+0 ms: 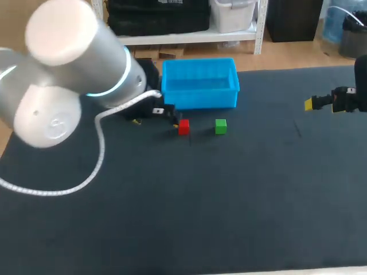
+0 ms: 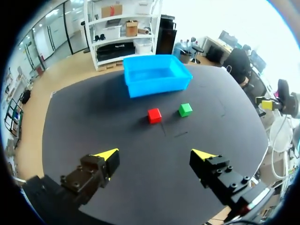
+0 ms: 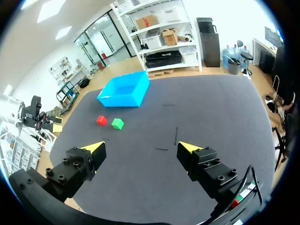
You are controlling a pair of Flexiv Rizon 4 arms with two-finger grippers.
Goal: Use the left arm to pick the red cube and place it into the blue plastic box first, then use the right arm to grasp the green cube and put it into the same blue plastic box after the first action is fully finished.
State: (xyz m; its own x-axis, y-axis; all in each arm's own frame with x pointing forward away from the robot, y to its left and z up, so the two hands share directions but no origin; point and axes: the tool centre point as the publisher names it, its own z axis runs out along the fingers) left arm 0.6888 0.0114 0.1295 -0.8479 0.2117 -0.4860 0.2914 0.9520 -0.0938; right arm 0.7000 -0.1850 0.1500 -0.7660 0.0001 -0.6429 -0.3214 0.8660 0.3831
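Your left hand (image 2: pixel 155 154) hovered wide open and empty, lined up on the red cube (image 2: pixel 154 115) resting on the worktop (image 2: pixel 93 122) before the blue plastic box (image 2: pixel 157 86), your right hand (image 3: pixel 140 146) likewise open, apparently parked clear.

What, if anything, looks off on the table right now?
Nothing stands out. The small red cube and small green cube sit flat, side by side and apart, in front of the upright, empty blue plastic box. The left claw and right claw are open, touching neither.
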